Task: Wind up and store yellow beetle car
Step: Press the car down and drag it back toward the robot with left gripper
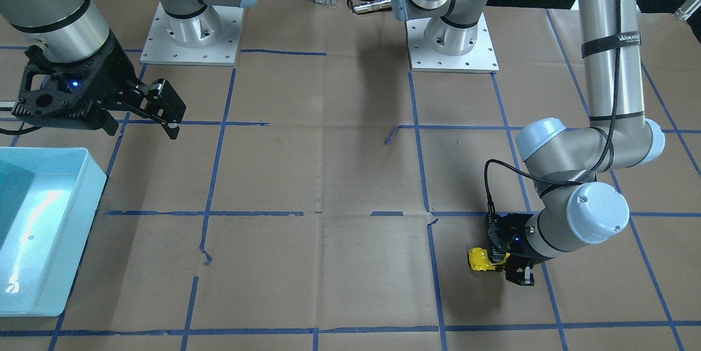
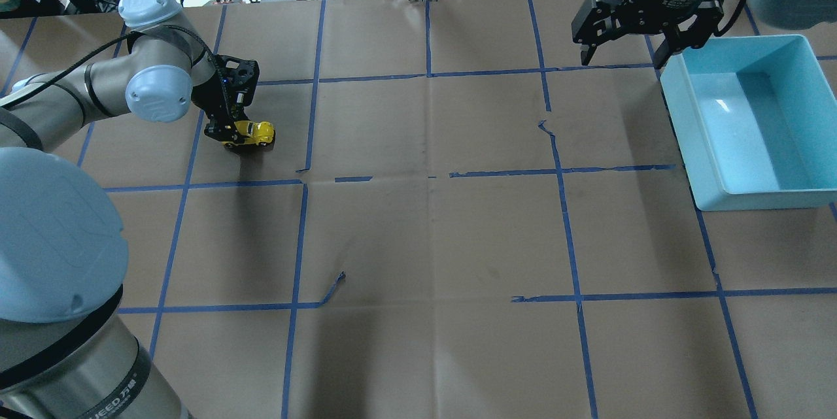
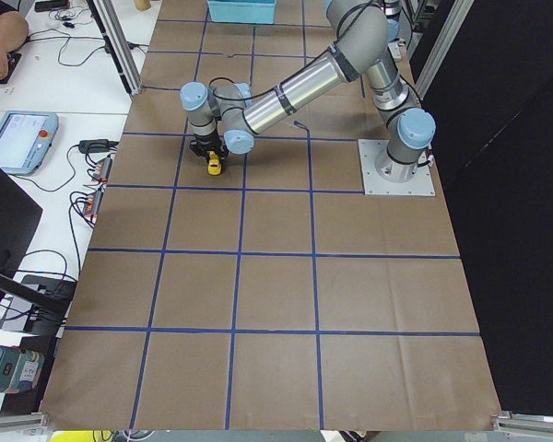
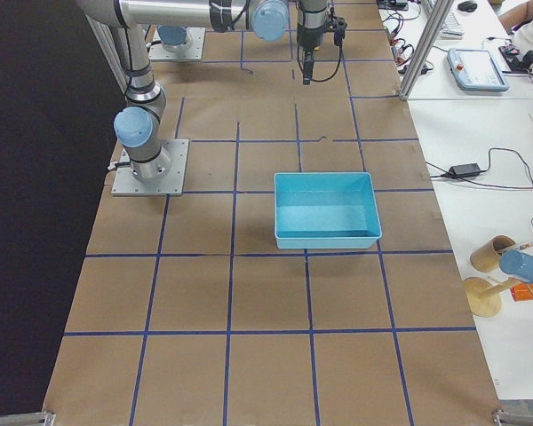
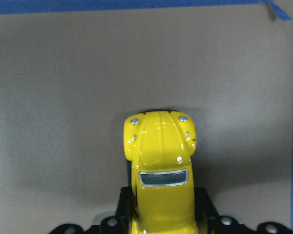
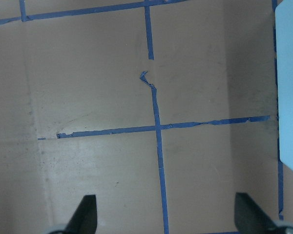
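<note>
The yellow beetle car (image 2: 254, 132) is a tiny bright yellow toy with dark windows, at the table's far left. My left gripper (image 2: 230, 131) is shut on its rear half, and its nose points toward the table's middle. The car is at or just above the paper; I cannot tell whether its wheels touch. It shows in the lower middle of the left wrist view (image 5: 160, 161) and also shows in the front view (image 1: 480, 259). My right gripper (image 2: 621, 53) is open and empty, hanging above the table at the far right next to the blue bin (image 2: 683, 125).
The light blue bin (image 1: 87, 203) stands open on the right side; its inside looks bare. Its edge shows in the right wrist view (image 6: 290, 73). Brown paper with blue tape lines (image 2: 428, 177) covers the table. Both arm bases (image 1: 189, 39) stand at the robot's edge.
</note>
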Controlling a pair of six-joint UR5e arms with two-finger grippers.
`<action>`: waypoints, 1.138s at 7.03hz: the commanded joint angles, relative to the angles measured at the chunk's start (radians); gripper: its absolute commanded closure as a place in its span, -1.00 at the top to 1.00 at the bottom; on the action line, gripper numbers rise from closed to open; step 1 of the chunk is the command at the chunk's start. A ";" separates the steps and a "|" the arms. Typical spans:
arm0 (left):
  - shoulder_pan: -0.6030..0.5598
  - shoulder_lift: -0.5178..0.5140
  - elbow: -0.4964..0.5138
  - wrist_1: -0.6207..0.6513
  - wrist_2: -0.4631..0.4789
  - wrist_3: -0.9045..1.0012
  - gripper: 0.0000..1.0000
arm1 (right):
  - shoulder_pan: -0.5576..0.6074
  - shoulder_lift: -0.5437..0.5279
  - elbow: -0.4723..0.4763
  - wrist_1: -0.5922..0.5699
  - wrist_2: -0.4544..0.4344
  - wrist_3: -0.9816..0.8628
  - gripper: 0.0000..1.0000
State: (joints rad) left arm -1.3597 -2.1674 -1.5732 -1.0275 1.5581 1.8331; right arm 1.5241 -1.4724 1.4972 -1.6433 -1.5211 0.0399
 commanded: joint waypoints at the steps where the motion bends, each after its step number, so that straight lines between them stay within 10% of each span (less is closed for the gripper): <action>1: 0.016 0.004 0.002 -0.002 -0.001 0.002 -0.83 | 0.005 0.000 -0.005 -0.001 0.001 0.000 1.00; 8: 0.025 0.006 -0.001 -0.002 0.002 0.023 -0.83 | 0.007 0.011 -0.003 -0.004 0.003 -0.002 1.00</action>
State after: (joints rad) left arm -1.3351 -2.1619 -1.5747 -1.0293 1.5596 1.8560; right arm 1.5309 -1.4622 1.4955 -1.6459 -1.5187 0.0377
